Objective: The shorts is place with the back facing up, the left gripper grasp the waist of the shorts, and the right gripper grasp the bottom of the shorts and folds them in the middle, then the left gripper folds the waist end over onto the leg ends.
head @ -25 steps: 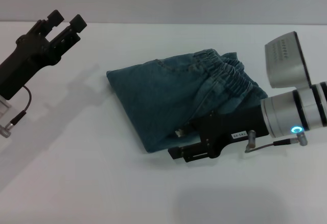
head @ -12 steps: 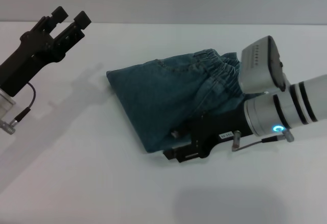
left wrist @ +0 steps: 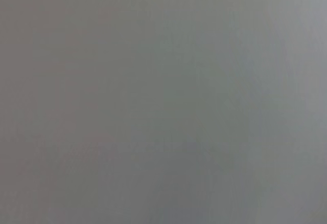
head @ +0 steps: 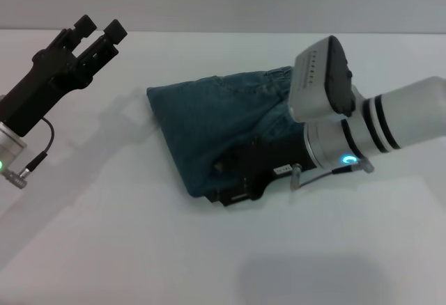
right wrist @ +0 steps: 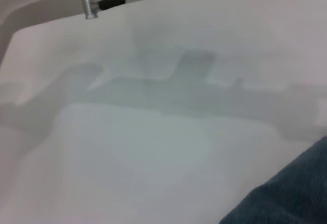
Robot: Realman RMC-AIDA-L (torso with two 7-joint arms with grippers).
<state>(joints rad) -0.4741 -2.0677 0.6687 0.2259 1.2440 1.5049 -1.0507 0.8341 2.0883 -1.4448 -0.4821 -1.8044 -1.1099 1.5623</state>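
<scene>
Right gripper low at the near edge of the folded shorts; left gripper raised and clear.

The right gripper (head: 233,190) lay close over the surface (head: 139,249) at the near corner of the shorts (head: 202,124); its jaws stood partly open. The shorts sat mid-surface as a folded bundle, the waist (head: 282,75) at the far end, mostly hidden behind the right arm. The left gripper (head: 99,30) hung high over the far left part of the surface, jaws spread, holding nothing. Judged best: keep the right gripper low and steady, draw layers evenly, avoid dragging the bundle askew.
</scene>
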